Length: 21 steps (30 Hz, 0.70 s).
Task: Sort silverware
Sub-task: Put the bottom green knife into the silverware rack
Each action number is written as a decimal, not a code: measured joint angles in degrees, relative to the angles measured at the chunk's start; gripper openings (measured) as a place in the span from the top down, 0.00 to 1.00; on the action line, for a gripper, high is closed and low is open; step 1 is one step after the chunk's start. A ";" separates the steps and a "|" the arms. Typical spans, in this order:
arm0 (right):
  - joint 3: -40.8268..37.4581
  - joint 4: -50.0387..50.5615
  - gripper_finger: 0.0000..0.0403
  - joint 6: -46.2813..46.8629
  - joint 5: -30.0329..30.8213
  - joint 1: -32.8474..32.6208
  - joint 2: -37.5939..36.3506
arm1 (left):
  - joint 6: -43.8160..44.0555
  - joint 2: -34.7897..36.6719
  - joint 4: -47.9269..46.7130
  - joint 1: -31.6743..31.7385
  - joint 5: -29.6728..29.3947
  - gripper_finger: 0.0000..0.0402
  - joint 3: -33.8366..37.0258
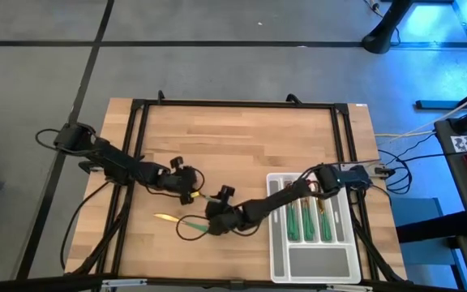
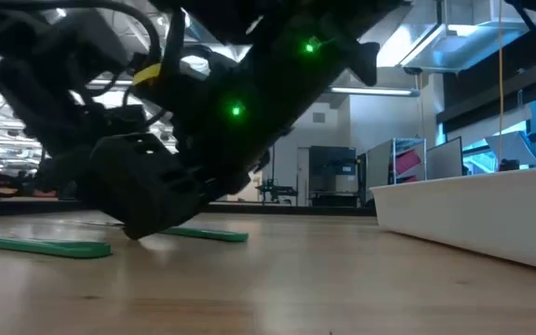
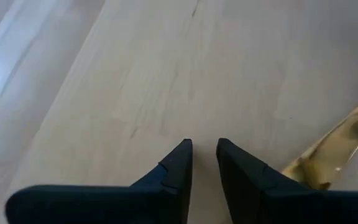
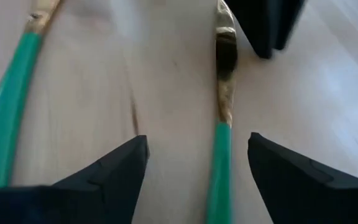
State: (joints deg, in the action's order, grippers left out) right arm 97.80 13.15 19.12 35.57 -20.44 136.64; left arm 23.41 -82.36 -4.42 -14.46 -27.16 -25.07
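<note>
- While the right gripper (image 4: 197,165) is low over the wooden table (image 1: 242,138), its two dark fingers (image 4: 114,168) are spread wide.
- One piece of silverware (image 4: 219,155) lies flat on the wood between those fingers, which sit on each side of its green handle and do not touch it. It has a gold head, but I cannot tell if it is a fork, spoon or knife.
- A second green-handled piece (image 4: 8,124) lies just beside it on the table, outside the fingers.
- From above, the right gripper (image 1: 217,212) is near the front middle of the table, and a gold-headed piece (image 1: 169,217) lies on the wood just to its left.
- The left gripper (image 3: 204,155) is close to the right one, and its fingers are near together with only a thin gap, holding nothing.
- A shiny gold head (image 3: 337,143) lies on the table just beside the left gripper.
- More green-handled pieces (image 1: 310,223) already lie side by side in the pale grey tray (image 1: 314,261), at the table's right front.
</note>
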 joint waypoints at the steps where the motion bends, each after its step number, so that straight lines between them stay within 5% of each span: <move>1: 0.01 -0.89 0.32 -1.50 -0.68 0.50 0.18 | 0.76 0.30 1.92 -0.73 -0.44 0.83 1.22; 11: -4.82 -6.52 0.52 -3.79 -16.20 6.81 0.51 | 7.88 0.76 16.29 -5.63 -4.15 0.89 8.47; 16: -12.11 -16.45 0.63 -1.56 -18.12 7.25 0.17 | 9.82 0.58 19.82 -9.81 -5.98 0.90 9.12; 21: -16.90 -24.12 0.75 0.23 -16.47 6.61 0.07 | 7.91 0.61 29.16 -16.66 -14.94 0.92 9.03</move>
State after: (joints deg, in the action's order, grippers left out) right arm 80.90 -10.97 19.35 19.09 -13.84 136.71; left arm 31.32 -81.76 24.74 -31.12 -42.10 -16.03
